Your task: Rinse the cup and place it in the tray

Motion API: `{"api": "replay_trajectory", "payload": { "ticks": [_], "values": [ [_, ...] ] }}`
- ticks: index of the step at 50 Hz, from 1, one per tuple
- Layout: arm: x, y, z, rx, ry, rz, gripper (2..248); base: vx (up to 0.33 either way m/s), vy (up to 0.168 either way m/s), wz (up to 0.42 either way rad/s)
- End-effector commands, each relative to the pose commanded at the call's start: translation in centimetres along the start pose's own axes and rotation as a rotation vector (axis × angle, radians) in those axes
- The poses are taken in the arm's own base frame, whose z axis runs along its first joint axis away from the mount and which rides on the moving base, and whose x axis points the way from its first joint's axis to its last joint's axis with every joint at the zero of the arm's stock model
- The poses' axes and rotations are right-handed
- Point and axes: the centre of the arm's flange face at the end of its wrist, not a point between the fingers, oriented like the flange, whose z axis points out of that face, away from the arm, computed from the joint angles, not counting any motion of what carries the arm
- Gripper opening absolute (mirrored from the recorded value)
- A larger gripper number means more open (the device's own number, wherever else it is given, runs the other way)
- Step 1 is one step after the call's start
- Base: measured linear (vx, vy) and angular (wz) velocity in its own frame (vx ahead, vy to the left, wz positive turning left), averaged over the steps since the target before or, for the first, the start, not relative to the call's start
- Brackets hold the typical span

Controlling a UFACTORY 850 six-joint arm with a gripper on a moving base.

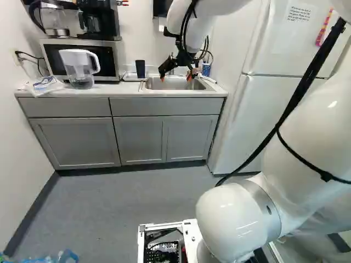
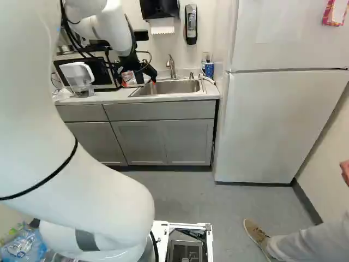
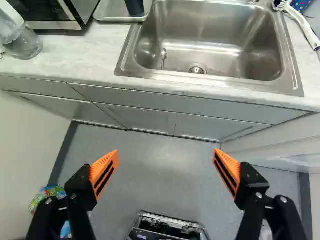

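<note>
Pincer, wide open and empty, well apart from the dark cup ahead on the tray.

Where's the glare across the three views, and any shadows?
Left base view: small white highlights on the arm's glossy shell, plus a dark strip under the base cabinets, can't tell if shadow or black trim. Right base view: soft sheen in the steel sink. Wrist view: bright streaks across the sink's floor.
</note>
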Motion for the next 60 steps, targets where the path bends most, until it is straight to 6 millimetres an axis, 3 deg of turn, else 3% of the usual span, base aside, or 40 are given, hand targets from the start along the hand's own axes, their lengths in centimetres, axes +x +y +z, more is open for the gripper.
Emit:
{"api": "replay_trajectory", "payload": {
  "ticks": [31, 60],
  "values": [
    [-2.0, 0.7, 1.9, -0.017, 0.046, 0.011, 247, 0.000, 0.000, 0.000],
    [-6.1, 1.8, 4.9, -0.045, 0.130, 0.028, 247, 0.000, 0.000, 0.000]
  ]
}}
